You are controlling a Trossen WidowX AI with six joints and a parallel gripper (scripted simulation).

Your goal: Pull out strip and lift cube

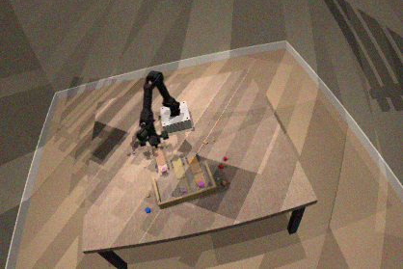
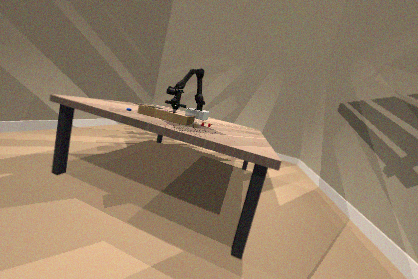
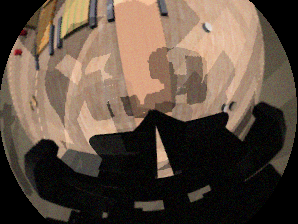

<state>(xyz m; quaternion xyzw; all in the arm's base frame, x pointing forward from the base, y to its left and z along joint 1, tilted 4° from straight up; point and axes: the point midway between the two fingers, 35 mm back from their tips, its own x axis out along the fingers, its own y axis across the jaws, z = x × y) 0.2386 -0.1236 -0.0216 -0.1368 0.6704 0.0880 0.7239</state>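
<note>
Salmon-coloured is the strip (image 1: pixel 160 158) (image 3: pixel 140 45) that reaches out from the open side of the wooden tray (image 1: pixel 188 200) (image 2: pixel 165 115) toward the arm, on the bench (image 1: pixel 275 178) (image 2: pixel 235 144) (image 3: pixel 225 50). At its tray-side end there is a pink cube (image 1: pixel 164 170); its label is too small to read, so I cannot tell if this is the labelled one. The fingers (image 1: pixel 155 145) (image 2: pixel 175 110) are clenched, with their tips together, near the strip's arm-side end; I cannot tell if they touch it. A yellow strip (image 1: pixel 178 168) (image 3: pixel 75 19) and an orange strip (image 1: pixel 194 163) (image 3: pixel 45 27) lie beside it, and a magenta cube (image 1: pixel 201 184) is inside the tray.
</note>
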